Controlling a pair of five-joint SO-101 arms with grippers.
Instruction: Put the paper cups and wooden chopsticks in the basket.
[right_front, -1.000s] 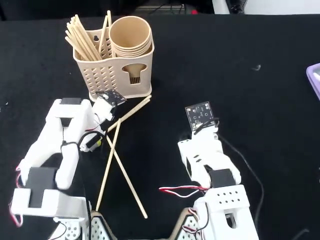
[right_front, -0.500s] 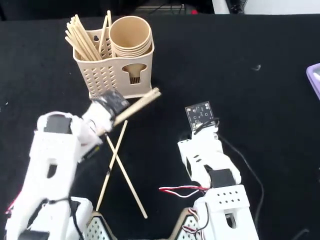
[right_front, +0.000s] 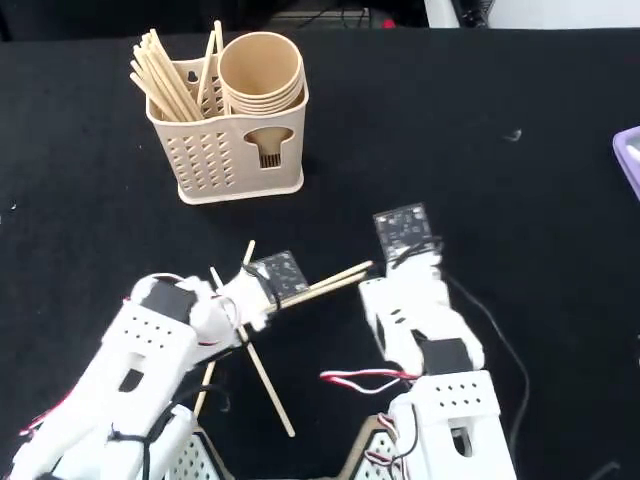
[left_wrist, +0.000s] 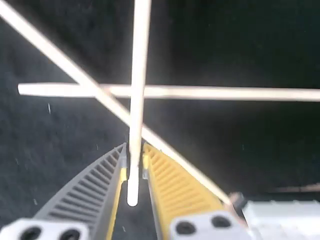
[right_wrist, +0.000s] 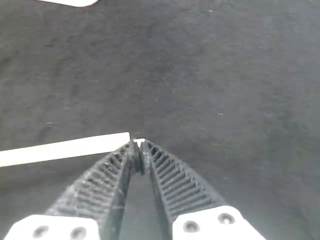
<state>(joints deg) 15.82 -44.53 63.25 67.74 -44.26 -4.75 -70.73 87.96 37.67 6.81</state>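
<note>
Lifted one chopstick (right_front: 330, 280) off the table (right_front: 520, 200), pinched near its end in the left hand (left_wrist: 133, 150). Pulled well back from the basket (right_front: 235, 160) versus half a second ago, when held just beside its front. Tip now close to the right hand (right_wrist: 136, 148), pressed together on nothing. Means one stick secured but farther from drop-off, maybe for a regrip. Left crossed on the table: two chopsticks (right_front: 273, 395). Cups (right_front: 262, 70) already in basket

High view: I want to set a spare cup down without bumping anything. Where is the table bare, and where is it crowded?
Bare: the wide stretch between the basket and the purple object at the right edge, and the strip left of the basket. Crowded: the near middle, with the left arm, right arm, held chopstick and two loose chopsticks.
</note>
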